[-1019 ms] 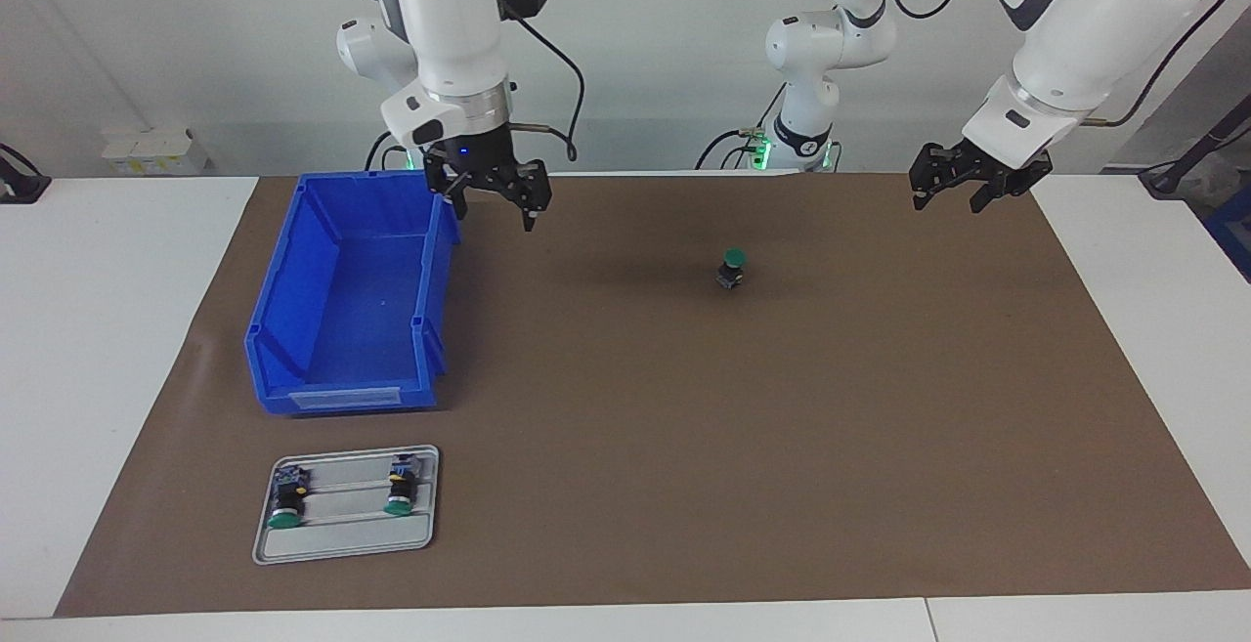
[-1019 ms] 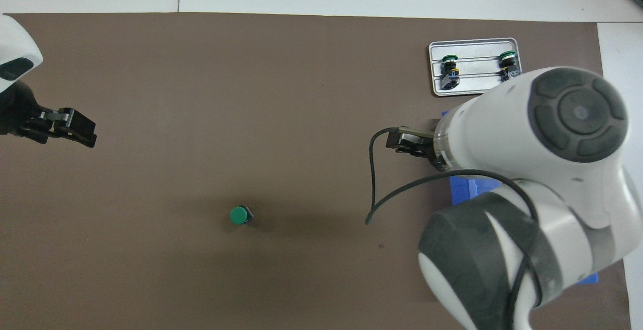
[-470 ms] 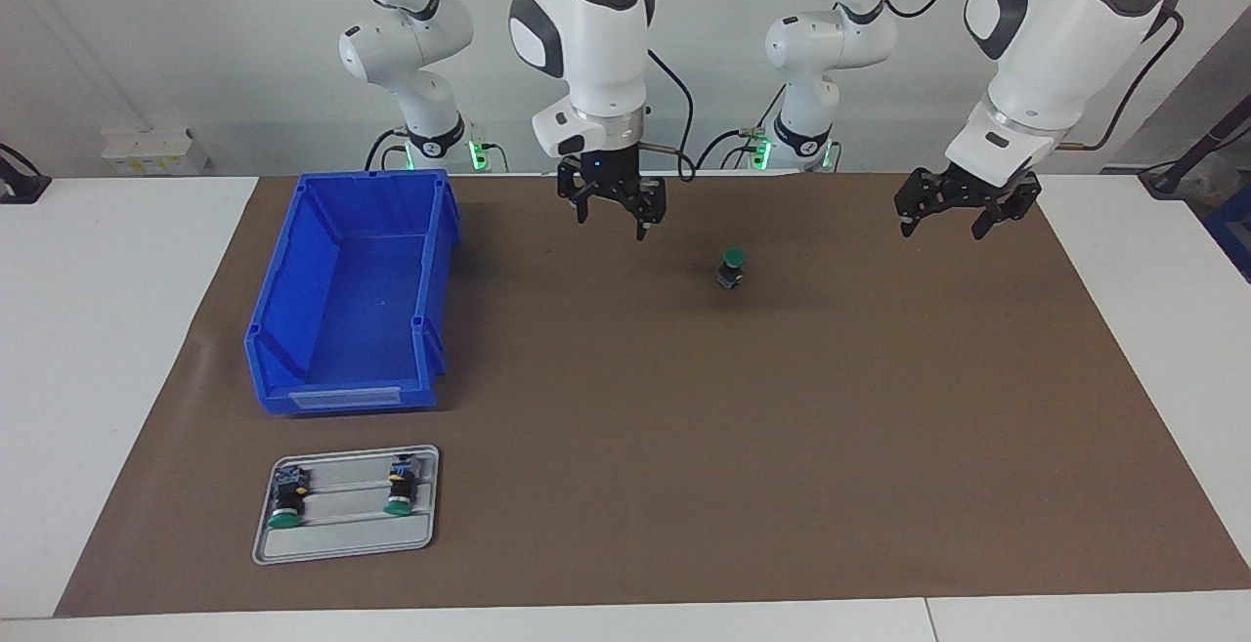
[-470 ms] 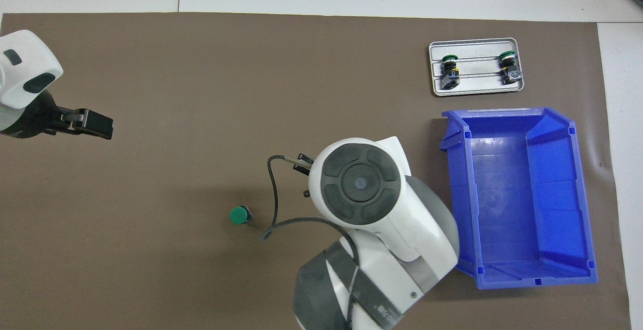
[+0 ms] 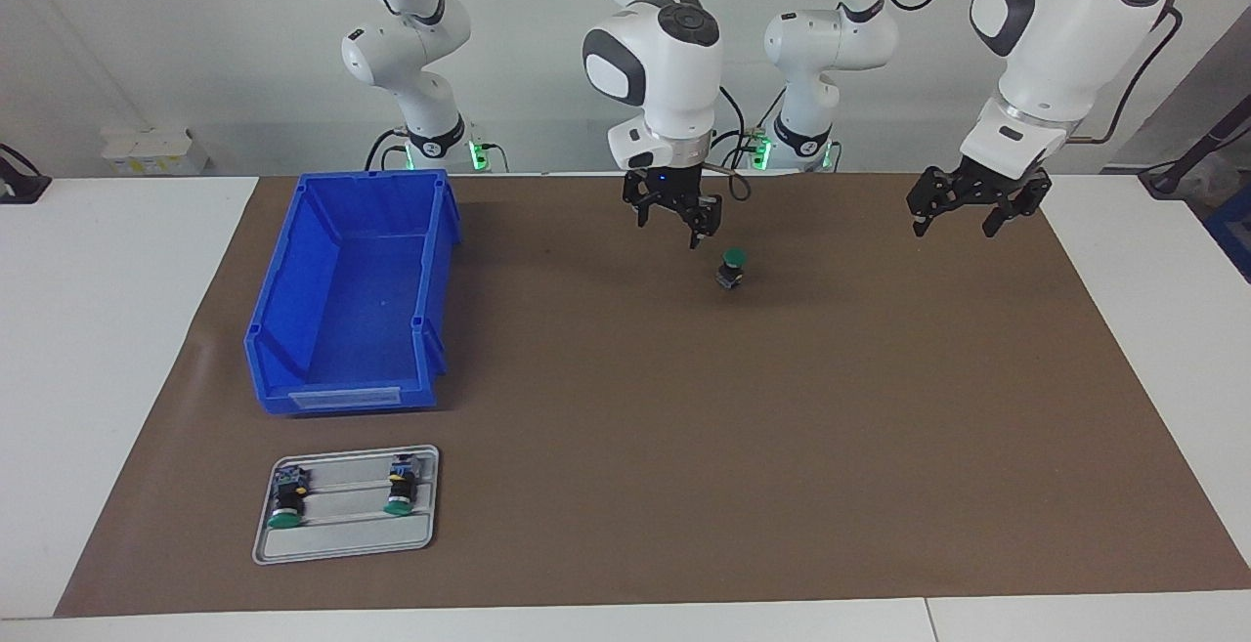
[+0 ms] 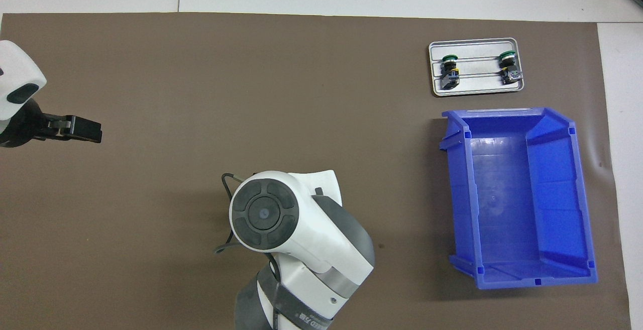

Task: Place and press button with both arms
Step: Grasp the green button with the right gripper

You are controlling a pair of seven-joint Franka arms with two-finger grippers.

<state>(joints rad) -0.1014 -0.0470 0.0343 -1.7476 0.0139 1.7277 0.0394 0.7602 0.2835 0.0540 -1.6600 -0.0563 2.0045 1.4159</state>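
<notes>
From across the table, a matte brown mat (image 5: 684, 447) covers the white tabletop before a pale wall. The button (image 5: 731, 267) stands green cap up on the mat. The right gripper (image 5: 673, 215) hangs beside it, fingers spread, apart from it. The left gripper (image 5: 975, 202) hovers spread over the mat's side. A glossy blue bin (image 5: 293, 329) sits open.

From overhead, the right arm (image 6: 281, 224) hides the button. A ribbed metal tray (image 6: 476, 89) lies just beside the bin (image 6: 582, 194), farther from the robots. I can't tell the left gripper's (image 6: 83, 130) opening here.

A green-capped button (image 5: 731, 268) with a black body sits on a brown mat (image 5: 684, 427) over a white table (image 5: 98, 329). A bright blue bin (image 5: 342, 300), a grey tray (image 5: 342, 539), white arms (image 5: 665, 65) with black pincers.
</notes>
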